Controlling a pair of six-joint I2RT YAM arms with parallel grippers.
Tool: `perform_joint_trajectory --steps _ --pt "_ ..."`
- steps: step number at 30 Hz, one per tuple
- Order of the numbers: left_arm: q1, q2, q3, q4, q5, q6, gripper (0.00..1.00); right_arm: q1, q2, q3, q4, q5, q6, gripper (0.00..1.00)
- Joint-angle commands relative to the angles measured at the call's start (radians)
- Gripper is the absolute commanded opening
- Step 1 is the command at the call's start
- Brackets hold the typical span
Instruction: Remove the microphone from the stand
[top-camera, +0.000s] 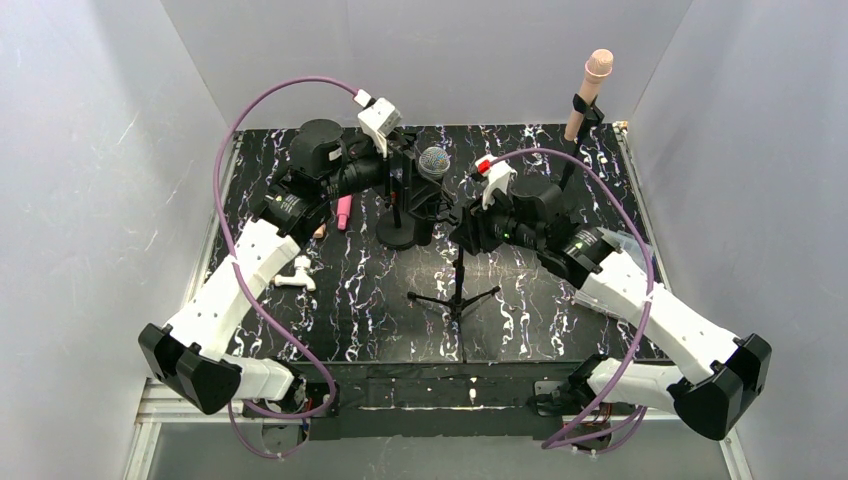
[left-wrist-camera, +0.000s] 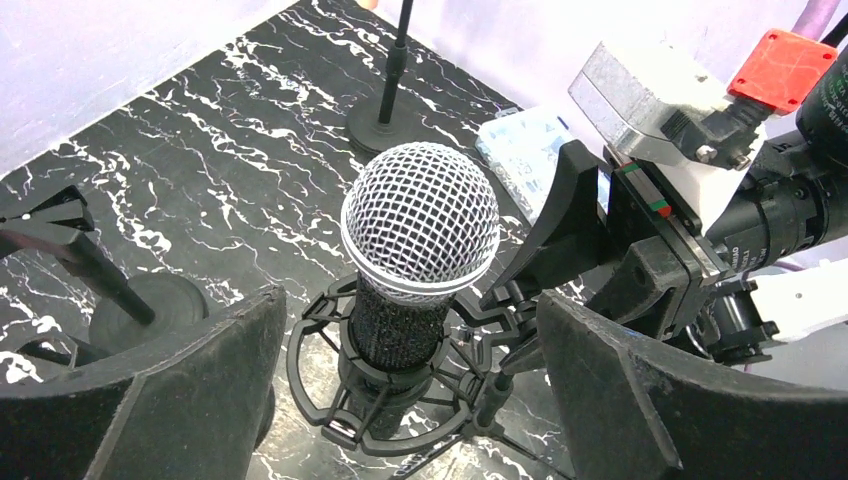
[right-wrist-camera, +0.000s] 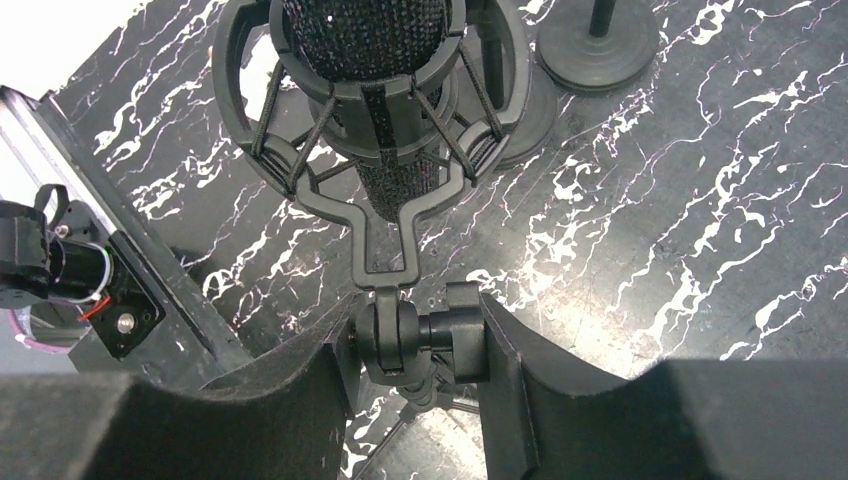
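A microphone (top-camera: 433, 162) with a silver mesh head (left-wrist-camera: 420, 225) and a black body (right-wrist-camera: 365, 35) stands upright in a black shock mount (left-wrist-camera: 330, 400) on a tripod stand (top-camera: 457, 290). My left gripper (left-wrist-camera: 410, 300) is open, its fingers (left-wrist-camera: 170, 390) on either side of the microphone's body just under the head, with gaps on both sides. From the other side, my right gripper (right-wrist-camera: 415, 335) is shut on the stand's swivel joint and knob (right-wrist-camera: 455, 335) right below the shock mount (right-wrist-camera: 385, 215).
A beige microphone (top-camera: 597, 68) sits on a second stand at the back right. A round stand base (top-camera: 400, 237) lies behind the tripod. On the left of the mat are a pink object (top-camera: 344, 212) and a white object (top-camera: 297, 277). A clear bag (left-wrist-camera: 525, 140) lies near the right arm.
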Motion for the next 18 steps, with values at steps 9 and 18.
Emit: perform_joint_trajectory --steps 9,18 --pt "-0.076 0.023 -0.007 0.025 0.009 0.151 0.86 0.046 -0.071 -0.046 0.073 0.044 -0.012 0.01" --pt "-0.153 0.062 -0.014 0.046 -0.156 0.186 0.63 0.065 -0.099 -0.078 0.047 0.072 -0.013 0.01"
